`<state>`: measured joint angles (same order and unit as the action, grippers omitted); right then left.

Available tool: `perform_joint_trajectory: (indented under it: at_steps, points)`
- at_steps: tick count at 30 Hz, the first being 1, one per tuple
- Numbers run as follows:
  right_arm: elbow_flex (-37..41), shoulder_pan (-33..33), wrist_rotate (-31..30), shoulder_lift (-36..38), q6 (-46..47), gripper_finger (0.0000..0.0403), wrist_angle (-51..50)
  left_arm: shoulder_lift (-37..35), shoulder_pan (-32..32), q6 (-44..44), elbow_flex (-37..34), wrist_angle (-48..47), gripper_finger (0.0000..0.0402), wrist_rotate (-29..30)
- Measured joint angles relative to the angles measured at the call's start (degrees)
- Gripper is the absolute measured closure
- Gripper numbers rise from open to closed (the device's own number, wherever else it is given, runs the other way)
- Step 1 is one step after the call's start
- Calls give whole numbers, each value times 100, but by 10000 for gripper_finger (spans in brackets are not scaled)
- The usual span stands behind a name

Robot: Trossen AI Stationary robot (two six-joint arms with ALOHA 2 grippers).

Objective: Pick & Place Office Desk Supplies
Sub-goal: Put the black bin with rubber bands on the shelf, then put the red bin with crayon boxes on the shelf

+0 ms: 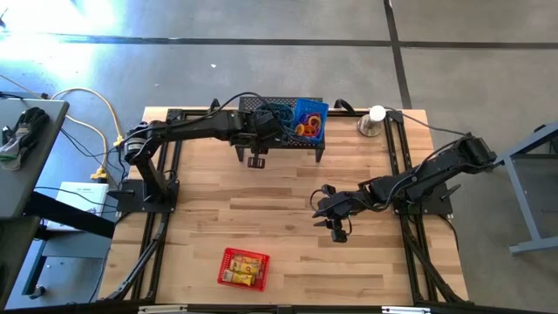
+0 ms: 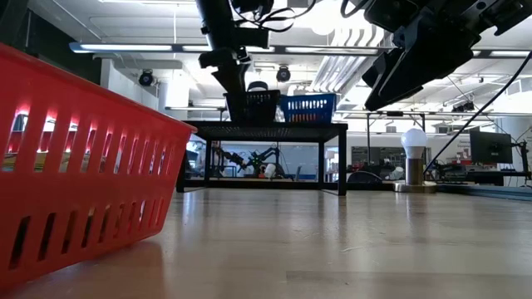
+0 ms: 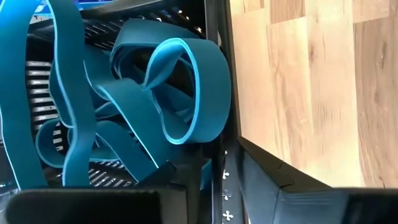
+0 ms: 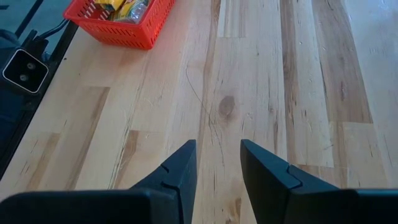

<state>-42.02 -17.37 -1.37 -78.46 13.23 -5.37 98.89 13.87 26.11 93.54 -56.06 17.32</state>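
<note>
Teal band loops [image 3: 174, 93] lie heaped in a black basket [image 2: 252, 106] on the black mesh stand [image 2: 266, 129] at the table's far edge. My left gripper [image 3: 214, 162] hangs over that basket [image 1: 272, 122], slanting down, its fingers apart just short of the heap. Beside it a blue basket [image 1: 311, 112] holds orange rings [image 1: 305, 129]. Near the front edge a red basket [image 1: 242, 268] holds yellow packets [image 4: 118, 7]. My right gripper [image 4: 217, 149] hovers open over bare wood right of centre [image 1: 336, 228]. My left gripper comes at the heap slanting down from the table's left. A strip of teal band [image 3: 208, 177] shows in the gap between its fingers. I cannot tell whether either finger touches it.
A silver cone with a white ball [image 1: 373, 120] stands at the far right, beside the stand. Dark frame rails [image 1: 401, 174] run along the table's left and right sides. Bare wood lies between the stand and the red basket.
</note>
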Motion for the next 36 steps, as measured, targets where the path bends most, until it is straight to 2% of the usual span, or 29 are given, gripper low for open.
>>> perform_joint_trajectory:
  at_steps: [5, 27, 30, 33, 36]
  points:
    - [0, 0, 0, 0, 0, 292, 0, 0, -4, 179, 0, 11, 295, 17]
    - [0, 0, -1, 0, 0, 292, 6, -450, -205, 305, 9, 413, 293, 142]
    - [0, 0, 0, 0, -2, 292, 4, -659, -324, 419, 9, 521, 293, 523]
    - [0, 0, -2, 0, -20, 292, -1, -947, -614, 554, 9, 539, 293, 1216]
    - [0, 0, -2, 0, -57, 292, 0, -1265, -1045, 238, 9, 395, 293, 1603]
